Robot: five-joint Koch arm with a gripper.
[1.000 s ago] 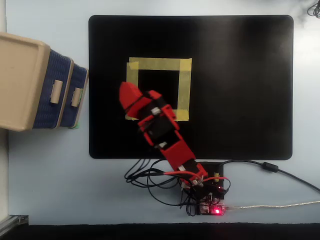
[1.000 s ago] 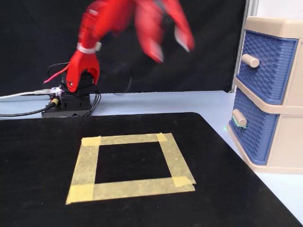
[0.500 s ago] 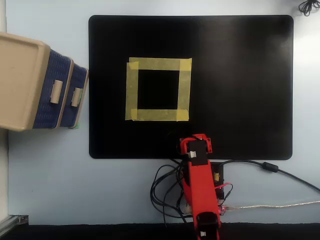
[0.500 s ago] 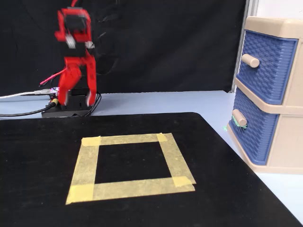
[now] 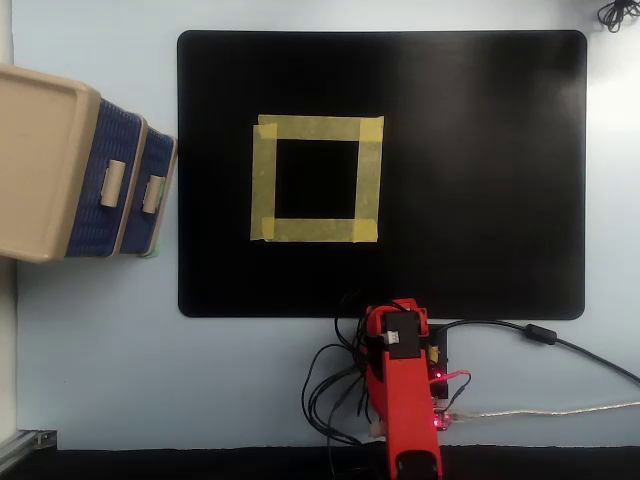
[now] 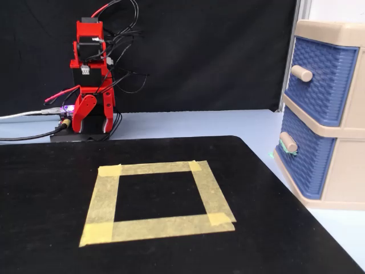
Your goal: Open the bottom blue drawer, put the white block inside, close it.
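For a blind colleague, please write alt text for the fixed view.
A red robot arm stands folded upright at the back of a black mat bearing a yellow tape square. At right, a beige cabinet shows both blue drawers closed, including the bottom blue drawer.

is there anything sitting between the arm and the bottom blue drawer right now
Nothing visible does. The arm is folded up over its base, and between it and the bottom blue drawer lie only the flat black mat and the yellow tape square. No white block shows.
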